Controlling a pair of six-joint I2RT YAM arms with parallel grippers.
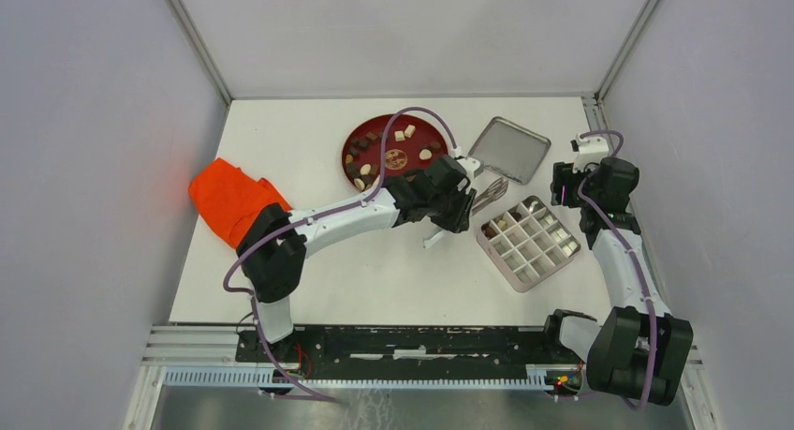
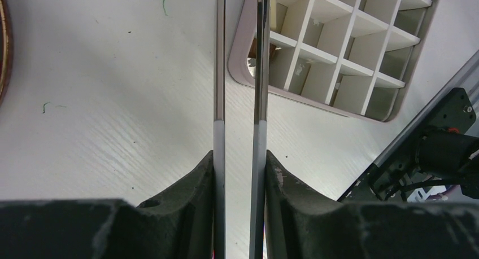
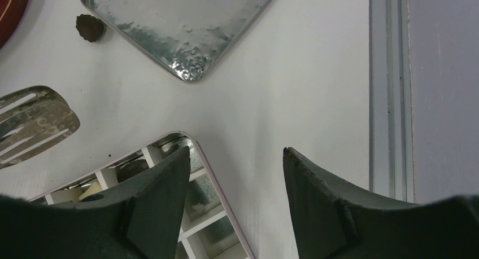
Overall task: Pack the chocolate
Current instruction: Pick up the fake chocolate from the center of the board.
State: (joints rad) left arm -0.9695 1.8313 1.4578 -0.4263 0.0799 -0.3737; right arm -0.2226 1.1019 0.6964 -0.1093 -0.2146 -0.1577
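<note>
Most chocolate [image 1: 400, 135] sits on the plate [image 1: 348, 141] beside the left gripper [image 2: 239, 157] clamping tweezers [image 2: 219, 73]; right gripper [image 3: 237, 157] gapes empty.

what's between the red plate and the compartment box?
Top view: the left tool gripping tweezers, and beside it their slotted metal tips.

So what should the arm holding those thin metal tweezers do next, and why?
Probably swing the left gripper, shut on the thin metal tweezers, over to the round red plate for a piece. Nothing shows between the blades, though their tips are out of the left wrist view; most cells of the square divided box look empty, and many small chocolate pieces lie on the plate.
</note>
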